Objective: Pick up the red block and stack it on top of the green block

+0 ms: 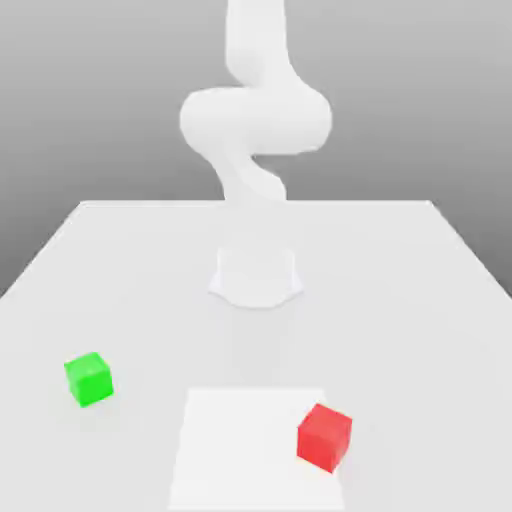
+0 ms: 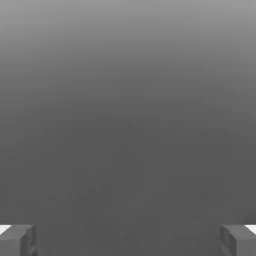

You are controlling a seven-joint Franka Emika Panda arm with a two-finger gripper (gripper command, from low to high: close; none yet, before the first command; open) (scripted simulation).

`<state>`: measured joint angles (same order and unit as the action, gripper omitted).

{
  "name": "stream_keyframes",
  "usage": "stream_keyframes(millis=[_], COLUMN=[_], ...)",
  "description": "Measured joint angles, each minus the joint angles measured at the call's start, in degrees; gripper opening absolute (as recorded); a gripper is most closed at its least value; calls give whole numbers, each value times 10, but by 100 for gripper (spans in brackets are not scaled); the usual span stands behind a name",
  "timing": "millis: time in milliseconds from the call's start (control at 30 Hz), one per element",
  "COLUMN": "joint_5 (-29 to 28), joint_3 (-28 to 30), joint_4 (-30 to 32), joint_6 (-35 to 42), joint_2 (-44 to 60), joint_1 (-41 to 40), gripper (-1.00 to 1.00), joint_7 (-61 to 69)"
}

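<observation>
While sitting flat on the white table (image 1: 120, 270), red block (image 1: 324, 437) parked on the pale square patch (image 1: 240, 440), right at that patch's edge on the exterior view's right, one corner turned toward the camera. Nothing touching it, bare surface all round. Close to the table's near edge too, so not much table on that side.

Green block (image 1: 89, 379) well apart from the red block, off toward the exterior view's left and a bit farther back, off the pale patch entirely, on plain table. Nothing on top of it, nothing beside it. Wide open strip of table between the two.

Arm (image 1: 255, 120) way behind the red block, rising from a round base (image 1: 256, 275) near the table's middle, bulky elbow bent high above. Loads of free room between base and red block.

From the hand view, gripper (image 2: 128, 240) with fingers (image 2: 17, 240) spread wide apart, one at each side, nothing between them, just flat grey background out front. No block pinched, no contact with anything.

Table's far edge and side edges all well away from the red block.
</observation>
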<state>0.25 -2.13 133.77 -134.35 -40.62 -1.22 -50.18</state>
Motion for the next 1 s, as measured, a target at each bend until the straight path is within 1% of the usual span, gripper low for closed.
stream_keyframes(millis=[267,567,733,900,933,1000], joint_5=[-3,-31,-45,-104,-112,-112], joint_3=[-69,-121,-121,-74,-65,-65], joint_4=[65,136,171,161,158,158], joint_6=[-83,-175,-229,-310,-323,-323], joint_2=[169,356,461,565,580,580], joint_1=[-33,-44,-24,11,19,19], gripper=[0,0,0,0,-100,-100], joint_7=[-149,-331,-424,-479,-485,-485])
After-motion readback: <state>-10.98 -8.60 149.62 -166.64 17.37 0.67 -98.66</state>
